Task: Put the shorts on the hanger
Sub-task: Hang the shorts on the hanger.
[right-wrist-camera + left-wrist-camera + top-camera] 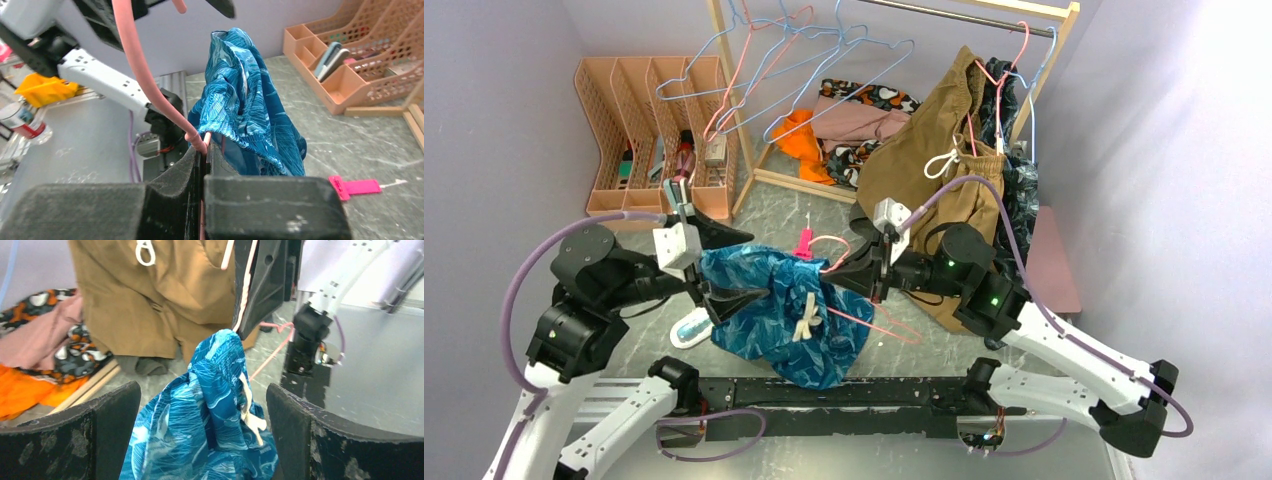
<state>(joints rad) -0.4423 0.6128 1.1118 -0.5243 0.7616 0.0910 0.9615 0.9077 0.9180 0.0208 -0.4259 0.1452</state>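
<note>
- The peach organiser (654, 120) stands far left, well apart from the work.
- The left tool (746, 268) is spread as wide as it goes and holds nothing. Bunched cloth sits between its fingers (70, 435), unpinched.
- The shorts (774, 310) hang between the two tools, above the surface. They peak where they catch on the wire and fall long-axis downward.
- The loose cloth lies straight ahead of the left tool, so that arm looks better placed to spread it.
- A pink clip (804, 245) lies on the surface just beyond the shorts, likely out of the way.
- The right tool (856, 272) is clamped tight on the hanger (131, 50), beside the shorts' peak.
- The tan shorts (934, 150) hang on the rack at far right, crowding the right arm from behind.
</note>
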